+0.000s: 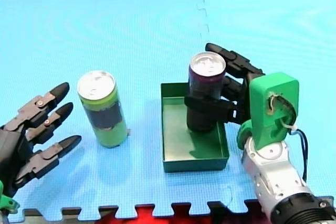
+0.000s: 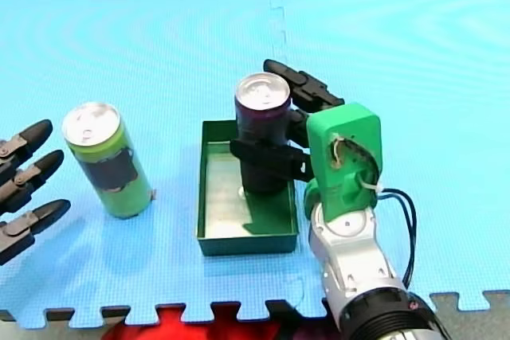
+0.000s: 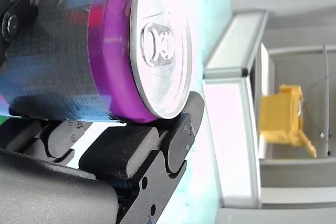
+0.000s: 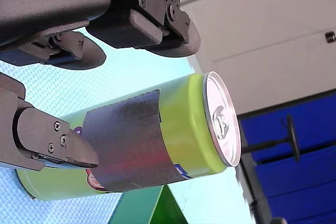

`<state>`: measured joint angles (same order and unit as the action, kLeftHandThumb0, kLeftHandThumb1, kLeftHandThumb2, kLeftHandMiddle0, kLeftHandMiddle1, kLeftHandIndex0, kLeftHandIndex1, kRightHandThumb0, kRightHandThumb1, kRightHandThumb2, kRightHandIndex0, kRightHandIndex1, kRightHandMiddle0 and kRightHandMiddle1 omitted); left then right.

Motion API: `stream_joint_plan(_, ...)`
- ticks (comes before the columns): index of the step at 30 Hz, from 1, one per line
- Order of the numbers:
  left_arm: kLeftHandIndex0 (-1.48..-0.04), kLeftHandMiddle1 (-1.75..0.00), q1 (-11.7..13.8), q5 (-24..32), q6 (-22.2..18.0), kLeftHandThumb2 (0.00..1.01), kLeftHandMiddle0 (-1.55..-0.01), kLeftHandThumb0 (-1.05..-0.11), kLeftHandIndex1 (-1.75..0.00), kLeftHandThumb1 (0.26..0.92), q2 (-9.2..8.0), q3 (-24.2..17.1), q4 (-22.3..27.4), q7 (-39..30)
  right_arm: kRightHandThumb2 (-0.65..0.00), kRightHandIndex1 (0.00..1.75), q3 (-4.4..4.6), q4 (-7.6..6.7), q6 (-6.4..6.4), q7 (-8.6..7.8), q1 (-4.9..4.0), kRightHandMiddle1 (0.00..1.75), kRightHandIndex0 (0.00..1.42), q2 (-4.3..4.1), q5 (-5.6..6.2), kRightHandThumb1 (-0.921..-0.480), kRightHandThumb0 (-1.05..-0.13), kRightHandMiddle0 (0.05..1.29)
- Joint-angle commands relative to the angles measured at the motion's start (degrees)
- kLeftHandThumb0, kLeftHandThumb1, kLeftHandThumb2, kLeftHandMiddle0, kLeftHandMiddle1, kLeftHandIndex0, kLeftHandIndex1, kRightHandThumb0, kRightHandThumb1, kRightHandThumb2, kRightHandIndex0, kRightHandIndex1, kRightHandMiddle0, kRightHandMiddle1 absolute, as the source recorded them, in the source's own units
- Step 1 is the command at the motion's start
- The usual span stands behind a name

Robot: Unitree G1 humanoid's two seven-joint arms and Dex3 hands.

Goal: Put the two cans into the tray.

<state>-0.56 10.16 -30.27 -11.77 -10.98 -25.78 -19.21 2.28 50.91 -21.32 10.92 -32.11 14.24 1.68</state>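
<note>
A purple can [image 1: 205, 94] wrapped in black tape stands upright inside the green tray [image 1: 173, 156], at its far right part. My right hand [image 1: 227, 91] is shut on it, fingers wrapped round its body; the first wrist view shows the same purple can [image 3: 105, 51] against the fingers [image 3: 131, 150]. A green can [image 1: 102, 108] with a black tape band stands upright on the blue mat, left of the tray. My left hand [image 1: 44, 129] is open at the near left, a short way from the green can [image 4: 152, 145], not touching it.
The blue foam mat [image 1: 131, 35] covers the work surface, and its jigsaw front edge runs close to the tray. Beyond the mat's far edge lies a grey floor.
</note>
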Motion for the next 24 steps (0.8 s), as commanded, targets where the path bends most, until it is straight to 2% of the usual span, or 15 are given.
stream_joint_plan(1,-0.42,0.0,0.07,0.32,-0.08,0.01,-0.46,-1.048,0.0,0.92,-0.25,-0.28,-0.39,-0.04,0.0,0.01,-0.71,0.9,-2.1,-0.37,-2.89,0.01,1.33,4.69,1.08,-0.75,-0.405,1.14)
stream_joint_plan(13,-0.42,0.0,-0.23,0.5,-0.55,0.01,-0.46,-1.048,0.0,0.92,-0.4,-0.45,-1.1,-0.4,0.0,0.01,-1.59,2.84,-3.75,-0.93,-2.97,0.01,1.35,4.16,1.88,-0.75,-0.394,1.16)
stream_joint_plan(18,-0.42,0.0,-0.36,0.62,-0.59,0.01,-0.45,-1.048,0.0,0.92,-0.51,-0.51,-1.28,-0.63,0.0,0.01,-1.86,3.67,-4.17,-0.72,-3.07,0.01,1.35,3.88,1.81,-0.75,-0.388,1.16)
stream_joint_plan(24,-0.42,0.0,-0.28,0.69,-0.45,0.01,-0.46,-1.048,0.0,0.92,-0.4,-0.5,-0.96,-0.7,0.0,0.0,-1.72,3.82,-4.32,-0.06,-3.0,0.0,1.35,3.72,1.26,-0.751,-0.383,1.17)
